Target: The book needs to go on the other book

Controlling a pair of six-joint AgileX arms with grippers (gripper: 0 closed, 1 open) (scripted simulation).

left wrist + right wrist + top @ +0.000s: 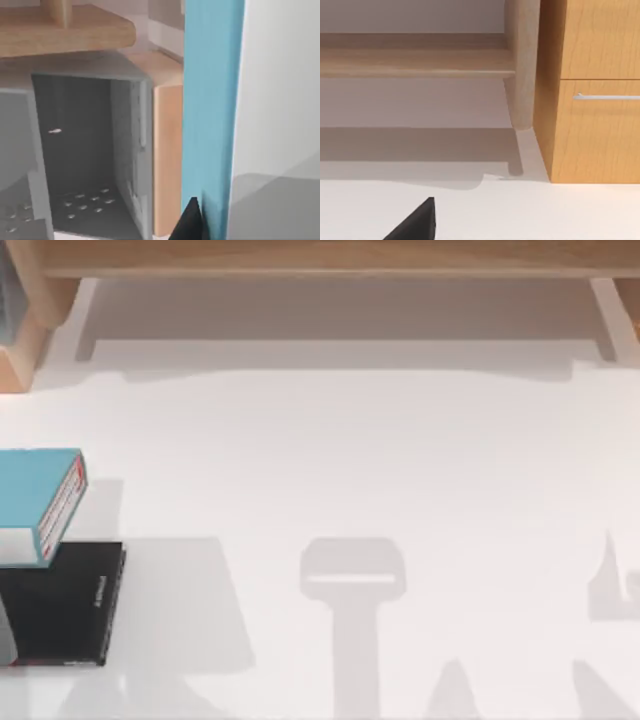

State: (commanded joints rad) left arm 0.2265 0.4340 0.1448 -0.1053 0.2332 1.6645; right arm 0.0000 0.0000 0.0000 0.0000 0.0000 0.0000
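Pincer (192,222) against book (210,100)

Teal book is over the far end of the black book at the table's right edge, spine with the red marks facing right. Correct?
Wrong on one count: the teal book and the black book sit at the table's left edge, as the top view shows. The rest stands: it overlaps the black book's far end, red-marked spine facing right.
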